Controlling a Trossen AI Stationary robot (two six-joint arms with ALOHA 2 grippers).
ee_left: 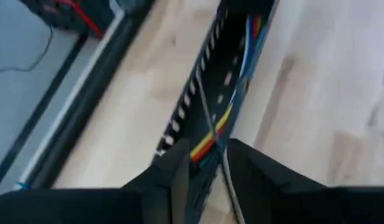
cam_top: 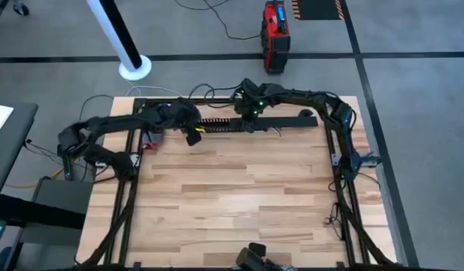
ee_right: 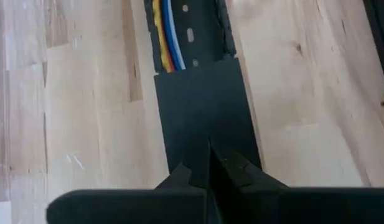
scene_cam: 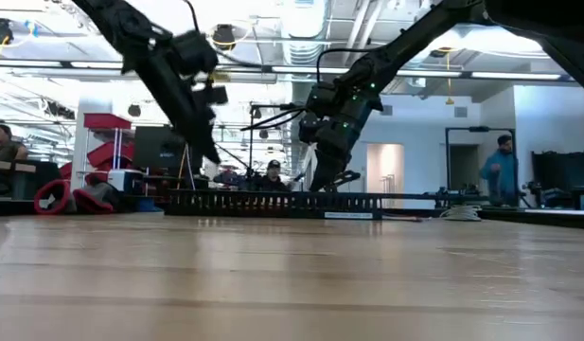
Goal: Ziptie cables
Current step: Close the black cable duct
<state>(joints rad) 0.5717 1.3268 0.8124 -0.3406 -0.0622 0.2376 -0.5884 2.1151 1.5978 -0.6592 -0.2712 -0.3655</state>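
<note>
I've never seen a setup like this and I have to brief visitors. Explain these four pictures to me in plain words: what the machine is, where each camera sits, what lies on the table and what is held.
The machine is a robot with two dark arms at a wooden table, each arm ending in a two-finger gripper. One picture looks straight down from above, one looks level across the tabletop into the room, where some people show far behind, and two come from cameras on the arms' wrists.

At the table's far edge lies a long black slotted channel with coloured cables running inside it. A flat black strip covers part of the channel.

The left gripper reaches over one end, its fingers slightly apart around the cables. The right gripper hovers over the black strip with fingers closed together, seemingly holding nothing. A thin grey zip tie is visible by the left fingers.
</note>
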